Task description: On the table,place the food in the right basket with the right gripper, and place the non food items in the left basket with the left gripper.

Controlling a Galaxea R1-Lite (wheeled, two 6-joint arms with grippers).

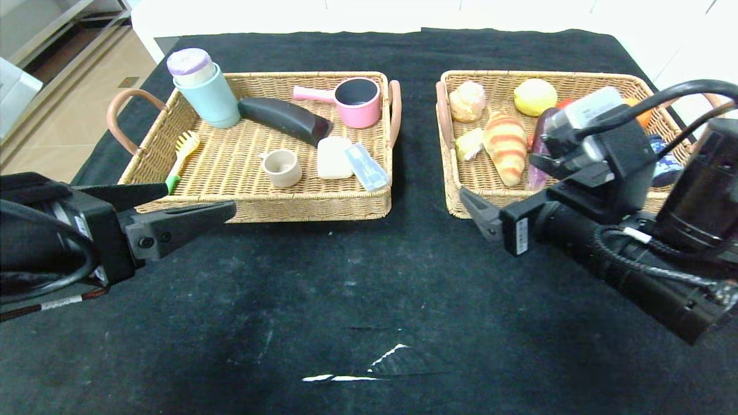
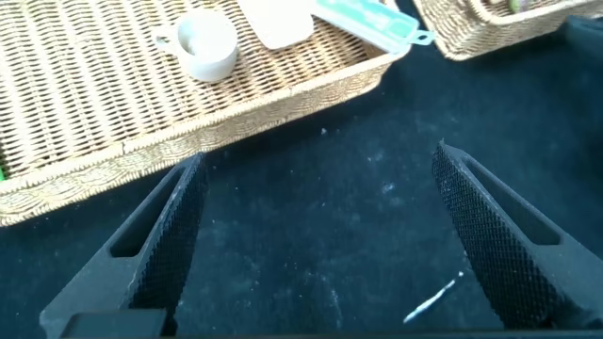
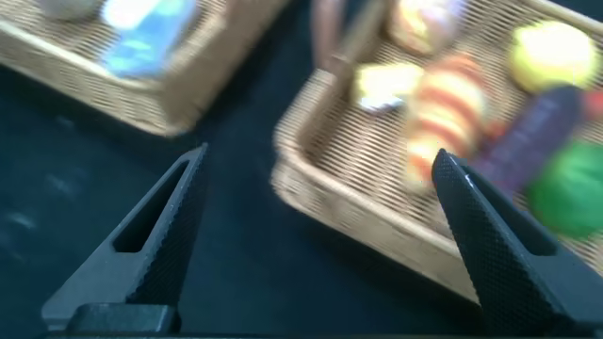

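The left basket (image 1: 259, 210) holds a mint bottle (image 1: 207, 92), a black case (image 1: 285, 118), a pink pot (image 1: 357, 102), a small cup (image 1: 281, 167), a white block (image 1: 333, 158), a blue packet (image 1: 366, 167) and a brush (image 1: 183, 151). In the right basket (image 1: 496, 74) lie a croissant (image 1: 506, 147), a bun (image 1: 467, 99), a lemon (image 1: 535, 95) and a purple eggplant (image 3: 532, 132). My left gripper (image 1: 199, 199) hangs open and empty over the cloth by its basket's front left corner. My right gripper (image 1: 499, 178) is open and empty at its basket's front left corner.
Black cloth (image 1: 369, 288) covers the table in front of both baskets, with a white scuff (image 1: 369, 369) near the front edge. My right arm and its camera (image 1: 605, 150) cover part of the right basket. A gap of cloth separates the baskets.
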